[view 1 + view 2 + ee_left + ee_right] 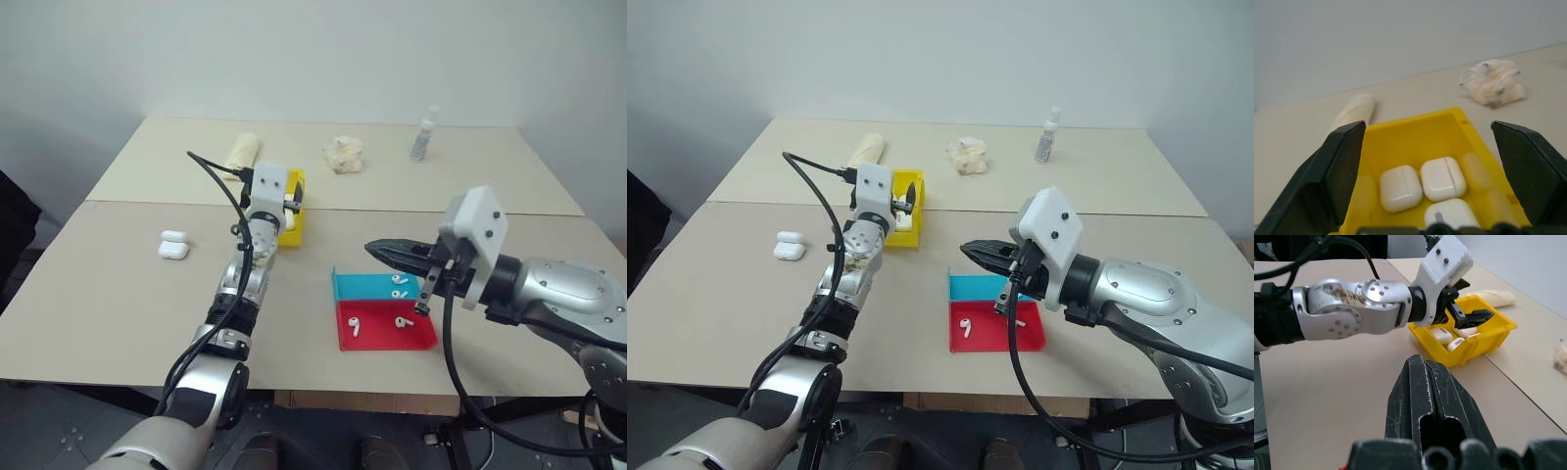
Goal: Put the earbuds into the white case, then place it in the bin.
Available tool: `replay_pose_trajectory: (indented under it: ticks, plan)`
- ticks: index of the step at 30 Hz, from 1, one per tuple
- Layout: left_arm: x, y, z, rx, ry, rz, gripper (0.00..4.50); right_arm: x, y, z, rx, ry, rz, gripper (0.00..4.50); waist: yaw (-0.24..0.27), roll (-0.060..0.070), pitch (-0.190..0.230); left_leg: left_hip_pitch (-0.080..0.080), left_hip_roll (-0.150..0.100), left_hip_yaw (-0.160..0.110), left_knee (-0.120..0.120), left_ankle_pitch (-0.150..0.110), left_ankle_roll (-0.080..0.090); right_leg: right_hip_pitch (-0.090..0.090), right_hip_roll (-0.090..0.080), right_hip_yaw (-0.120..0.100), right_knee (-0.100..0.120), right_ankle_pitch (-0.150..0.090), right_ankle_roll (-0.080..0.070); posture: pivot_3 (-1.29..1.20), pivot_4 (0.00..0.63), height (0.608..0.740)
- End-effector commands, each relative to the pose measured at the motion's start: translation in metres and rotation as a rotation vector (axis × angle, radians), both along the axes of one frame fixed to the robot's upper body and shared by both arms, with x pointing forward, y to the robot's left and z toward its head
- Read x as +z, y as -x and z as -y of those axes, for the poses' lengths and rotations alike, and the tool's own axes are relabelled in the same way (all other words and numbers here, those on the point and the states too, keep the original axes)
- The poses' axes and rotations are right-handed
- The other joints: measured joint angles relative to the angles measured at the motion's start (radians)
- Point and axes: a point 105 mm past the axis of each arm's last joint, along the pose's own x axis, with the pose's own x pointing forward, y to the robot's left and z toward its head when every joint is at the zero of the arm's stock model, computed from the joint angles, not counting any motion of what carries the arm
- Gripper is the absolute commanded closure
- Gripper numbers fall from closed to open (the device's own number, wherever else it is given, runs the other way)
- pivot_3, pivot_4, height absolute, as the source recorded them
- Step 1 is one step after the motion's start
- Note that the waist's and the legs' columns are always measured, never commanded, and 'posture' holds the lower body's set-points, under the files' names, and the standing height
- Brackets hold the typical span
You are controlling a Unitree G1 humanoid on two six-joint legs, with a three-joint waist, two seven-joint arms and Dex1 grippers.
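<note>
The left gripper hangs wide open and empty straight over the bin, where four cases lie directly below its fingers; the right gripper, shut and empty, sits well apart from the bin

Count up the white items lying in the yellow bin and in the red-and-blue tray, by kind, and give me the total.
White cases in the yellow bin: 4
Earbuds in the red-and-blue tray: 4
Total: 8
</note>
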Motion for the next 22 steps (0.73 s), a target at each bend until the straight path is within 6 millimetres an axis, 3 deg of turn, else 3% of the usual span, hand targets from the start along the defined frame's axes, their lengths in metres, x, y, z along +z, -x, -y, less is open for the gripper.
replay_pose_trajectory:
  ticks: [1, 3, 7, 11, 14, 18, 22]
  plan:
    - [0.016, 0.022, 0.002, -0.248, 0.03, -0.02, 0.03, 0.003, 0.003, 0.01, -0.032, 0.031, 0.033, 4.5, -0.005, 0.0, 0.0, 0.0, 0.0, 0.0, 0.0, 0.0, 0.0, 0.0, 0.0, 0.0, 0.0, 0.0, 0.0, 0.0, 0.15, 0.74]
    - [0.011, 0.041, 0.0, -0.435, 0.014, -0.017, 0.03, -0.001, 0.005, 0.025, -0.064, 0.064, 0.014, 4.5, -0.01, 0.0, 0.0, 0.0, 0.0, 0.0, -0.001, 0.0, 0.0, 0.0, 0.0, 0.0, 0.001, 0.0, 0.0, 0.0, 0.15, 0.74]
    - [-0.011, 0.071, -0.015, -0.556, -0.212, -0.08, 0.03, -0.006, 0.02, 0.063, -0.089, 0.172, 0.0, 4.5, -0.008, 0.0, 0.0, 0.0, 0.0, 0.001, 0.0, 0.0, 0.0, 0.0, 0.0, 0.001, 0.0, 0.0, 0.0, 0.0, 0.15, 0.74]
    - [-0.016, 0.099, -0.032, -0.708, -0.249, -0.135, 0.03, -0.011, 0.035, 0.095, -0.077, 0.319, 0.017, 4.5, 0.004, 0.0, 0.0, 0.002, 0.001, 0.001, 0.0, 0.0, 0.0, 0.002, 0.0, 0.001, -0.001, 0.0, 0.0, 0.0, 0.15, 0.74]
    - [-0.023, 0.117, -0.055, -0.758, -0.351, -0.168, 0.03, -0.016, 0.046, 0.125, -0.078, 0.449, 0.107, 4.5, 0.002, 0.0, 0.0, 0.005, 0.001, 0.001, 0.0, 0.0, 0.0, 0.004, 0.0, 0.001, -0.001, 0.0, 0.0, 0.0, 0.15, 0.74]
    - [-0.022, 0.13, -0.069, -0.781, -0.433, -0.154, 0.03, -0.024, 0.055, 0.14, -0.051, 0.527, 0.124, 4.5, -0.002, 0.0, 0.0, 0.008, 0.001, 0.003, -0.002, 0.0, 0.0, 0.005, 0.0, 0.003, -0.001, -0.001, 0.0, 0.0, 0.15, 0.74]
    - [-0.016, 0.137, -0.07, -0.799, -0.432, -0.151, 0.03, -0.023, 0.056, 0.144, -0.037, 0.535, 0.152, 4.5, -0.001, 0.0, 0.0, 0.009, 0.001, 0.002, -0.001, 0.0, 0.0, 0.006, 0.0, 0.003, 0.0, -0.001, 0.0, 0.0, 0.15, 0.74]
